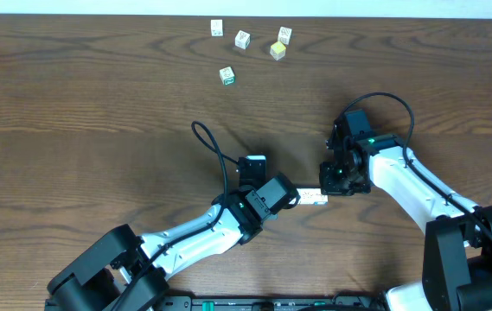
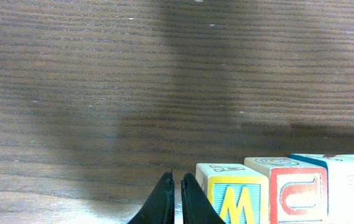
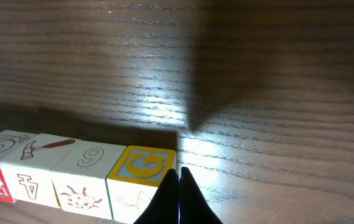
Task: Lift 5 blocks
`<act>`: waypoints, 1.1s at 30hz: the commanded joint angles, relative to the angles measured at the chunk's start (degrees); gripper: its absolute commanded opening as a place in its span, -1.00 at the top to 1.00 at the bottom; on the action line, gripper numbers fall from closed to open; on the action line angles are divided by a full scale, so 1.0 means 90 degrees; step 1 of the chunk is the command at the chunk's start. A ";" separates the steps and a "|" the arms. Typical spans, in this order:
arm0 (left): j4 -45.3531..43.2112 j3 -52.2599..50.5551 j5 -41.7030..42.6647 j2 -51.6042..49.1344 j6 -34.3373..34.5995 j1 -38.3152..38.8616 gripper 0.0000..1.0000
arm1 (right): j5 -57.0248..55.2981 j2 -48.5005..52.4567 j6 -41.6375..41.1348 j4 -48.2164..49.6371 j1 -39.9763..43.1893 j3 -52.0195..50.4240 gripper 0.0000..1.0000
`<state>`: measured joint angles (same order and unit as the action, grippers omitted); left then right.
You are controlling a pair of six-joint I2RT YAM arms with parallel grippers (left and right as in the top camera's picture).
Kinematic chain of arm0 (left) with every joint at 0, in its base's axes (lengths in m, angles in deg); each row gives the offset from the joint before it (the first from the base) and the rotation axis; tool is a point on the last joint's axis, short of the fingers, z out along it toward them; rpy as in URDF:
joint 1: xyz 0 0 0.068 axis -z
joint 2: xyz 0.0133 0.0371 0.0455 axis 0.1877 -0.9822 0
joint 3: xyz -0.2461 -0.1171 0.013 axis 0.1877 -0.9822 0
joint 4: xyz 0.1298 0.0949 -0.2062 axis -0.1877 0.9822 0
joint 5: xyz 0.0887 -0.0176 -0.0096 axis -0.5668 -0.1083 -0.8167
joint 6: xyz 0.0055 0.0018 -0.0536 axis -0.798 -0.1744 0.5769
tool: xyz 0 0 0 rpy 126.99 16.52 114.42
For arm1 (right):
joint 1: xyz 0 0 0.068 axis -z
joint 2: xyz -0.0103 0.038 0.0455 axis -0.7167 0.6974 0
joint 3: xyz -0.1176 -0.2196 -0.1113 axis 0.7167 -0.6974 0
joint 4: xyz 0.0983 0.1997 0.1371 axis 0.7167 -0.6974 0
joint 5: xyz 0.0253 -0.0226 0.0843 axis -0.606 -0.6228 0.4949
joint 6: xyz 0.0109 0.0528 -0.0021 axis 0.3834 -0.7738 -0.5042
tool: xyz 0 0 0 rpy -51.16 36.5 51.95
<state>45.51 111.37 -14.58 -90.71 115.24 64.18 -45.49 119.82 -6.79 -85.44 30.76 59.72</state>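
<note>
Five blocks [image 1: 313, 198] are lying end to end in one row near the middle of the table [image 1: 99, 104], and you are bracketing them with both arms. Your left end effector [image 2: 177, 182] is pressing its fingers together on nothing, just beside the yellow-framed block [image 2: 234, 198] at the row's 9 o'clock end, with the red-bordered block [image 2: 296, 190] lying next. Your right end effector [image 3: 178, 179] is likewise pinching together, empty, at the yellow G block [image 3: 140, 169] on the 3 o'clock end. Whether the row is resting or raised is not showing. Loose cubes [image 1: 242, 39] are sitting well apart toward 12 o'clock.
</note>
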 commanded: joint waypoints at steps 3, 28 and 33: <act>0.0015 -0.0032 -0.0160 -0.0073 -0.0032 0.0007 0.85 | 0.0085 0.0041 -0.0104 0.0015 -0.0051 0.0070 0.97; 0.0017 -0.0032 -0.0158 -0.0073 -0.0032 0.0010 0.85 | -0.0685 0.0041 -0.0102 -0.0187 -0.0044 0.0070 0.97; 0.0029 -0.0032 -0.0151 -0.0073 0.0022 0.0010 0.85 | -0.0641 0.0041 -0.0102 -0.0330 -0.0044 0.0070 0.97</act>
<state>45.53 111.37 -14.58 -90.71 115.26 64.18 -50.48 119.82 -6.97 -88.02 30.76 59.72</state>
